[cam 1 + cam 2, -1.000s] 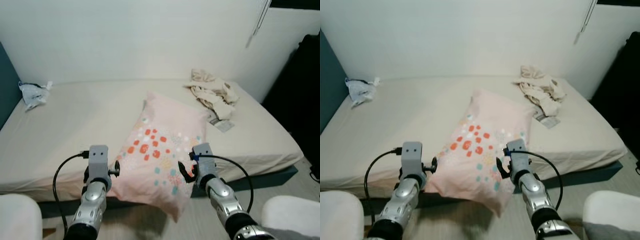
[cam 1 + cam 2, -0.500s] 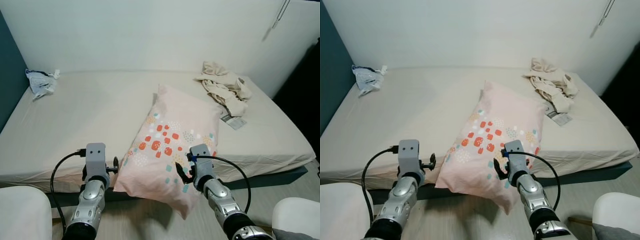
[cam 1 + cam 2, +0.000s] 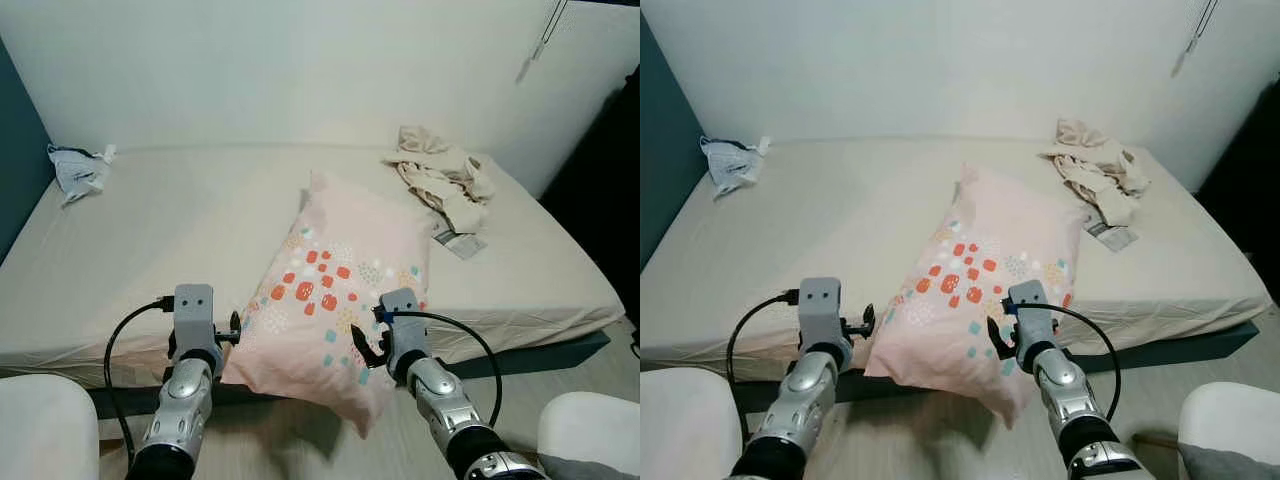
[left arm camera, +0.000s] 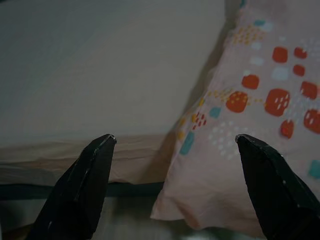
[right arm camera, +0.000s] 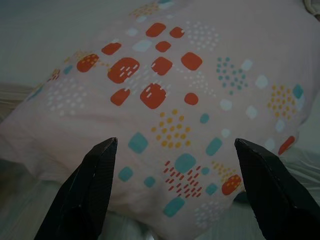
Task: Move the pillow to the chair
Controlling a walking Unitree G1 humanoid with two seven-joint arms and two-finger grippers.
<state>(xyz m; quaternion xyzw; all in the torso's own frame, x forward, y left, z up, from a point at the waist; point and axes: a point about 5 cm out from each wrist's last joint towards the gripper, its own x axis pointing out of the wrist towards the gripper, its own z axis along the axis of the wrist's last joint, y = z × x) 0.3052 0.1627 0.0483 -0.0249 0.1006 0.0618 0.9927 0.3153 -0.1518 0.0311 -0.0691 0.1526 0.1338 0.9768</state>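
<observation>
Grippers first. We found the right gripper (image 3: 368, 345) raised against the near right side of the pillow (image 3: 335, 300), its black fingers (image 5: 87, 192) spread wide in the right wrist view, with the patterned cover spanning the gap between them. We could not tell whether the tips touched the fabric. The left gripper (image 3: 236, 331) sat just beside the pillow's near left corner, its fingers (image 4: 82, 187) also spread wide, framing the mattress edge and that corner between them; nothing was held.

The pillow was pale pink with red, teal, yellow and white patches. It lay on the bed (image 3: 150, 240), roughly in the middle, slanting toward us, its near end hanging over the front edge of the mattress.

Farther out, a heap of cream clothes (image 3: 436, 180) lay at the far right of the bed, with a small paper tag (image 3: 459, 243) just beside it on the near side. A crumpled white-and-blue bag (image 3: 76, 170) lay at the far left corner, well apart from the pillow. A plain white wall (image 3: 300, 70) stood behind the bed.
</observation>
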